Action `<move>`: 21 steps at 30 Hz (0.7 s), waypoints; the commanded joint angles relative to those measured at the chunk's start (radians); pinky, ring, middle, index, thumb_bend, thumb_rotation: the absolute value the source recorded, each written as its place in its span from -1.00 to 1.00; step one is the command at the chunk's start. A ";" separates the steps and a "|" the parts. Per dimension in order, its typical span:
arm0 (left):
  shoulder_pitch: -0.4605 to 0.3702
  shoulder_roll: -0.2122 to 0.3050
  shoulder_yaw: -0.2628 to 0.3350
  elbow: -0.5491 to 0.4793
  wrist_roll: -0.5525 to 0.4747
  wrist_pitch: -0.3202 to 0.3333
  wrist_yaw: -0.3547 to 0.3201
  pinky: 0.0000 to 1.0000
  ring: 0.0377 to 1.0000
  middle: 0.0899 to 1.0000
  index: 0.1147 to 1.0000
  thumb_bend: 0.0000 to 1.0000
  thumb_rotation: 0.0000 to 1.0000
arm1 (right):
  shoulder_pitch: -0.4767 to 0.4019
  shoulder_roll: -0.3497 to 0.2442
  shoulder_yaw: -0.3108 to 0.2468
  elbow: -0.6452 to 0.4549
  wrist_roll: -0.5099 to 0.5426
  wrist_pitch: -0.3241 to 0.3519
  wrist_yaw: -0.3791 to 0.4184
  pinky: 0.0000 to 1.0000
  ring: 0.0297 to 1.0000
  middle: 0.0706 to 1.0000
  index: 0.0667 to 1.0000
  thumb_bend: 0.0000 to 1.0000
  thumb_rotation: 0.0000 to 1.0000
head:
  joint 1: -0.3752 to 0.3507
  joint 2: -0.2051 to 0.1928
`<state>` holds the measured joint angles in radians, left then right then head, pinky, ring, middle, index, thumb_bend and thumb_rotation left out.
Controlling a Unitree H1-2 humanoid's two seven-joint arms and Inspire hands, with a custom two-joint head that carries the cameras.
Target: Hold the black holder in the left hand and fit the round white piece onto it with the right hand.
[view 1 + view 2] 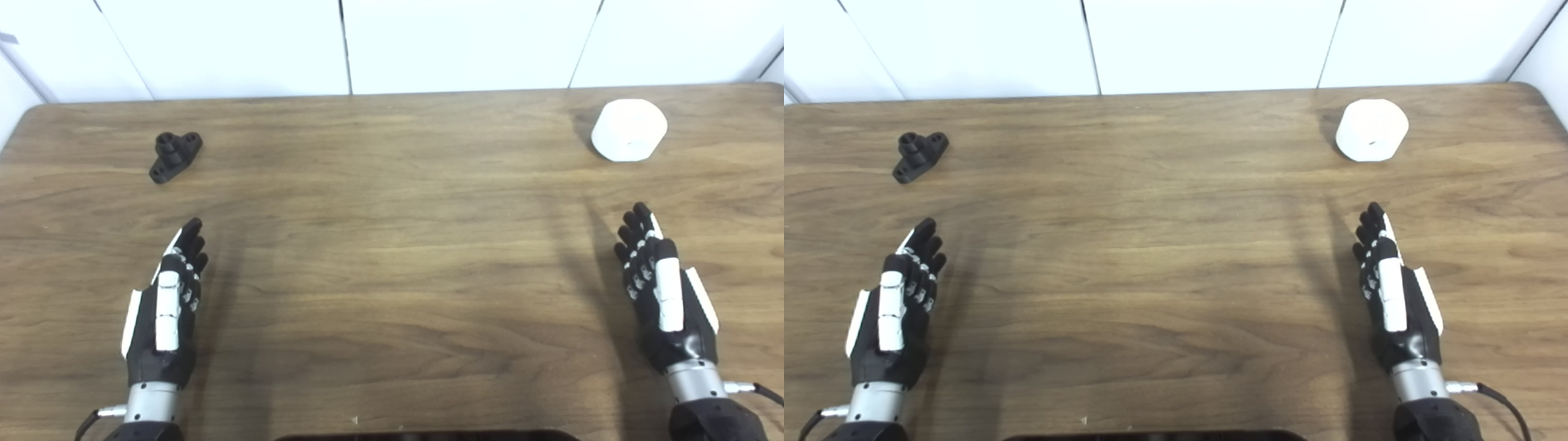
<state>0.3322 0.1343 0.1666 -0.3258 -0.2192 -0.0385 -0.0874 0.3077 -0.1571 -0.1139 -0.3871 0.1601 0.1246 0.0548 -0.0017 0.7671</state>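
Two hands hover low over the wooden surface (392,257), one near each side, both empty. Left hand (165,309) stands edge-on with its thumb side up, fingers stretched forward and lying close side by side, gripping nothing. Right hand (664,297) mirrors it: edge-on, fingers extended ahead, nothing between them and the thumb.

Ahead of the left hand, well apart from its fingertips and in nearly a straight line beyond them, lies the black holder (175,156). It rests flat on the surface, a short post rising from a base with a hole at each end, turned on a diagonal.

Ahead of the right hand, also well apart and almost directly beyond its fingertips, sits the round white piece (629,130), close to the far edge of the surface. A small hole shows in its face turned toward the hand.

Holder and white piece lie far apart from each other, near opposite far corners.
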 commanded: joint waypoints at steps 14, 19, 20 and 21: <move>0.032 -0.047 -0.057 -0.025 0.082 -0.060 0.029 0.98 0.97 0.94 0.78 -0.02 0.88 | 0.028 -0.040 -0.031 0.043 0.041 -0.077 0.050 1.00 1.00 1.00 1.00 0.14 1.00 | 0.211 -0.127; 0.045 -0.065 -0.081 -0.025 0.114 -0.053 0.057 0.96 0.95 0.93 0.77 -0.01 0.86 | 0.029 -0.044 -0.036 0.068 0.058 -0.091 0.058 1.00 1.00 1.00 1.00 0.20 1.00 | 0.263 -0.177; 0.045 -0.064 -0.085 -0.019 0.116 -0.061 0.058 0.98 0.96 0.94 0.79 -0.02 0.87 | 0.029 -0.046 -0.036 0.073 0.059 -0.095 0.061 1.00 1.00 1.00 1.00 0.21 1.00 | 0.266 -0.181; 0.045 -0.063 -0.091 -0.008 0.114 -0.080 0.055 0.99 0.97 0.94 0.79 -0.03 0.88 | 0.029 -0.048 -0.035 0.079 0.060 -0.099 0.063 1.00 1.00 1.00 1.00 0.22 1.00 | 0.278 -0.199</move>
<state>0.3605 0.1165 0.0859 -0.3241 -0.1108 -0.0698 -0.0363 0.3204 -0.1890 -0.1382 -0.3222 0.2143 0.0291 0.1087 0.2760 0.5678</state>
